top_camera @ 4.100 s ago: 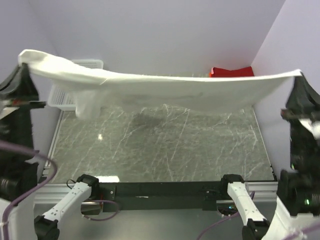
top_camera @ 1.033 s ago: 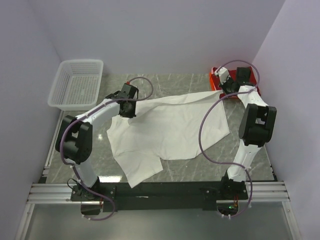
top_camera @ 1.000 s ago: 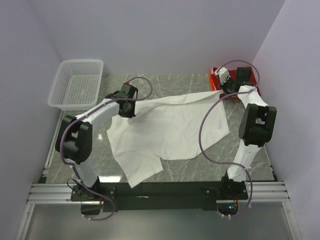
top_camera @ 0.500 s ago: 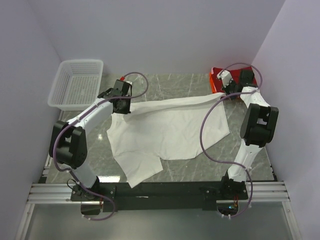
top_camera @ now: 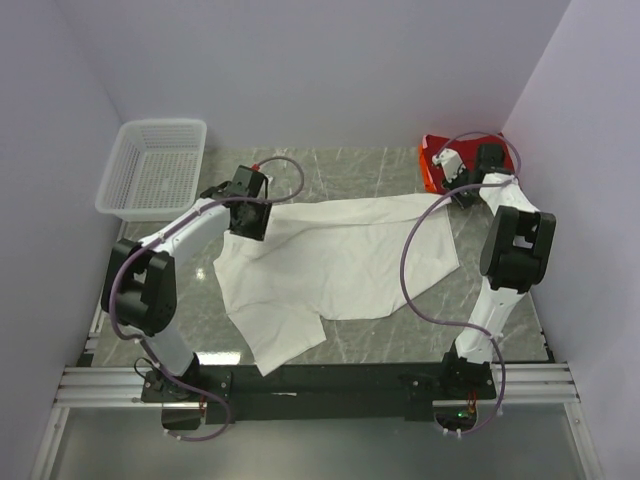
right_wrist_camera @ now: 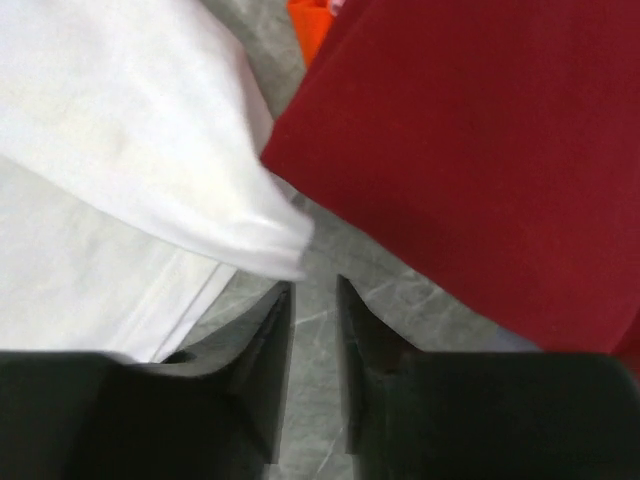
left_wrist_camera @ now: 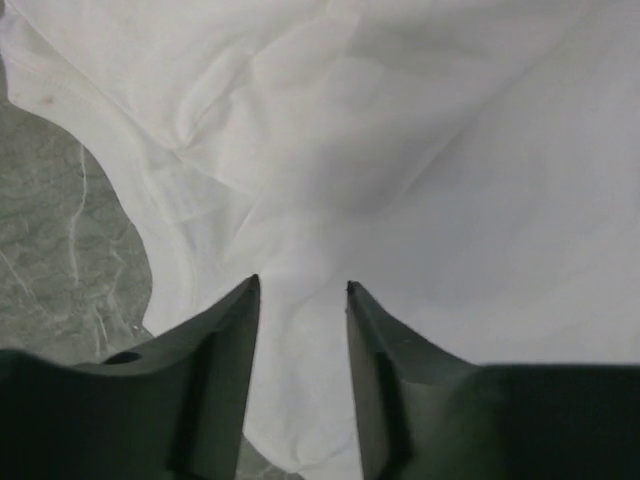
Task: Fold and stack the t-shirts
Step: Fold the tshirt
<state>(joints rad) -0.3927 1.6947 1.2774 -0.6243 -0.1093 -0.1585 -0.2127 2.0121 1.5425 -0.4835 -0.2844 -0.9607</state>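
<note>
The white t-shirt (top_camera: 340, 260) lies spread and rumpled across the middle of the marble table, one sleeve trailing toward the near edge. My left gripper (top_camera: 250, 228) hovers over its far left part; in the left wrist view the left gripper (left_wrist_camera: 301, 285) is open, with the white t-shirt (left_wrist_camera: 400, 150) lying loose below. My right gripper (top_camera: 456, 188) is at the shirt's far right corner. In the right wrist view the right gripper (right_wrist_camera: 312, 283) is open over bare marble, just beside the white hem (right_wrist_camera: 150, 150). The red t-shirt (right_wrist_camera: 480, 150) lies folded at the back right (top_camera: 432, 165).
A white mesh basket (top_camera: 155, 165) stands at the back left corner. Purple walls close in the table on the left, the back and the right. The black rail (top_camera: 320, 380) with the arm bases runs along the near edge.
Both grippers have opened and let go of the white t-shirt's far edge, which now rests on the table. The left gripper has come down a long way and moved inward and toward the near side.
</note>
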